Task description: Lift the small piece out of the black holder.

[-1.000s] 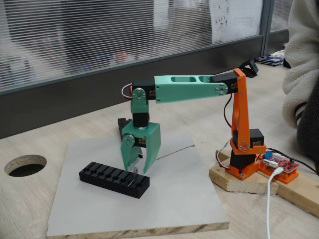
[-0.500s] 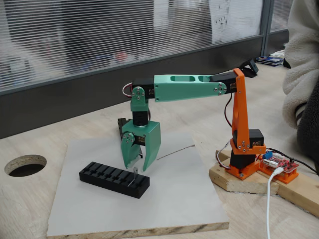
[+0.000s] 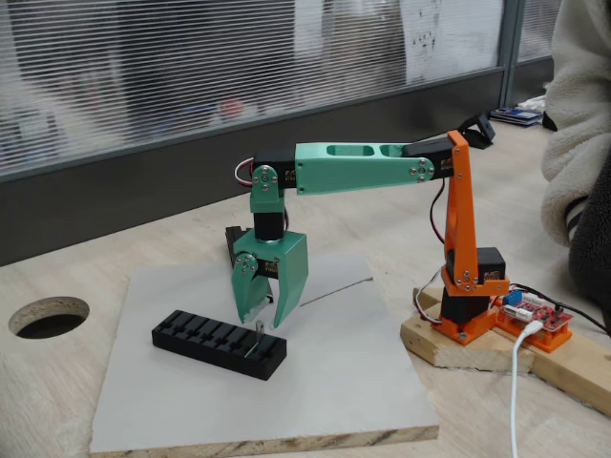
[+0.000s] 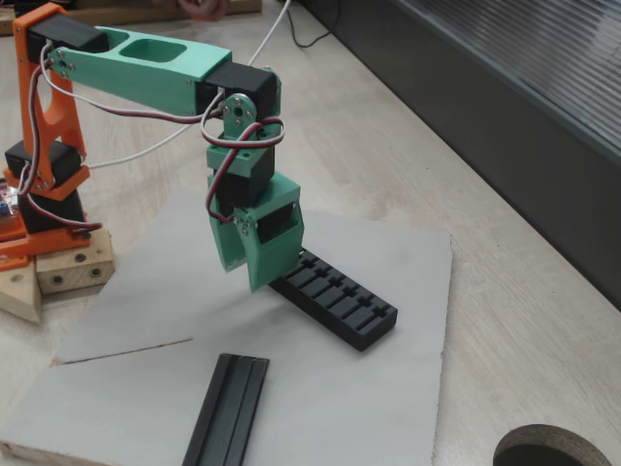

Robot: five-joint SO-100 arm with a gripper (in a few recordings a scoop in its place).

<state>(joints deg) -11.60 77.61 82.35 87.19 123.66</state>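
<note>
Hovering just above the holder [image 3: 219, 343], tool [image 3: 258, 316] standing open with a narrow gap, gripping nothing. Piece [image 3: 258, 333] sticking up from a slot near the holder's right end, under the fingertips. Risking a finger knocking the thin piece sideways, or catching the holder and dragging it.

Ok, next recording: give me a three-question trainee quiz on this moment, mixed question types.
1. True or false: the tool is open, above the black holder.
2. Where does the small piece stand? A) near the holder's end closest to the arm's base B) flat on the grey board C) between the tool's fingers
3. What else black lies on the board, in a fixed view?

Key: 1 true. 2 A. 3 a narrow black rail.
</note>
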